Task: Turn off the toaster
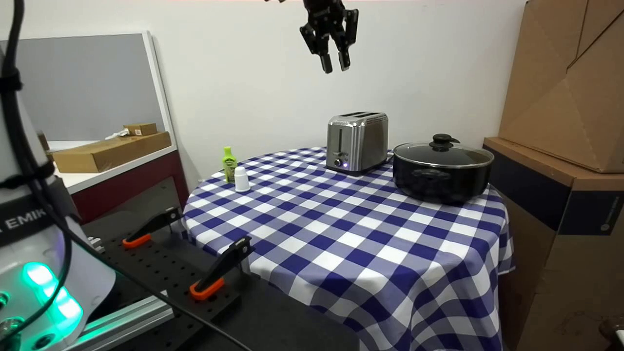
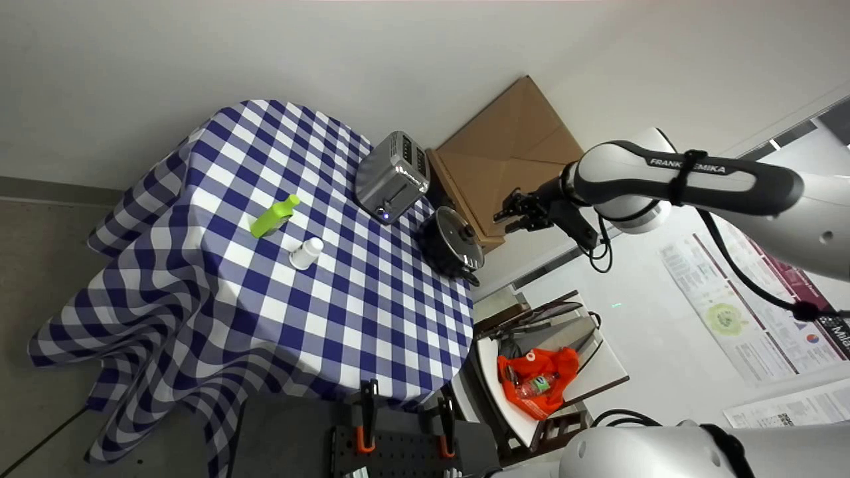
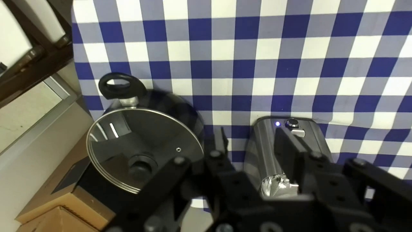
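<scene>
The silver toaster (image 1: pixel 377 141) stands upright on the checked tablecloth; it also shows in an exterior view (image 2: pixel 380 176) and in the wrist view (image 3: pixel 264 145). On its narrow front are a round knob (image 3: pixel 292 122), a small lit blue-white light (image 3: pixel 277 123) and a pale lever (image 3: pixel 298 132) low down, close to the knob. My gripper (image 1: pixel 336 64) is open and empty, high above the toaster with a half-wide gap. It also shows in an exterior view (image 2: pixel 506 223) and in the wrist view (image 3: pixel 250 135), where its right finger covers part of the toaster's front.
A black lidded pot (image 1: pixel 431 178) stands close beside the toaster; its handle (image 3: pixel 120 85) shows in the wrist view. A green bottle (image 1: pixel 229 165) and a white container (image 1: pixel 242 179) stand on the tablecloth. Cardboard boxes (image 1: pixel 560 92) are stacked beyond the pot. Clamps (image 1: pixel 222 268) sit at the table's near edge.
</scene>
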`<state>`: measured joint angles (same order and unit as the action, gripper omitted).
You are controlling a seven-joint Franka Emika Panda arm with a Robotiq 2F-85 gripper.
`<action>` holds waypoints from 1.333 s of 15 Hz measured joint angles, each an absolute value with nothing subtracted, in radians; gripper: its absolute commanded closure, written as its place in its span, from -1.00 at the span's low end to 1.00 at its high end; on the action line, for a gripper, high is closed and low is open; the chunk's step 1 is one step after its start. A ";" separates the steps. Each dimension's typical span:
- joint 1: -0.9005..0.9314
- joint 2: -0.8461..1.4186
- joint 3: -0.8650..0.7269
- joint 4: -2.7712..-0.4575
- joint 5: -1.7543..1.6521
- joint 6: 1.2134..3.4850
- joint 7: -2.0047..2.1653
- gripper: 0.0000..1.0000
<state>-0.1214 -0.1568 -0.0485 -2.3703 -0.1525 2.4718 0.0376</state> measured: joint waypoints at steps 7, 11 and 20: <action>-0.086 0.267 -0.048 -1.998 -0.152 2.411 -0.008 0.99; -0.067 0.443 -0.049 -1.816 -0.153 2.327 -0.009 0.99; 0.014 0.604 -0.058 -1.713 -0.220 2.263 0.005 0.99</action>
<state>0.0137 0.6039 -0.0579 -1.7134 -0.2199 2.2630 0.0054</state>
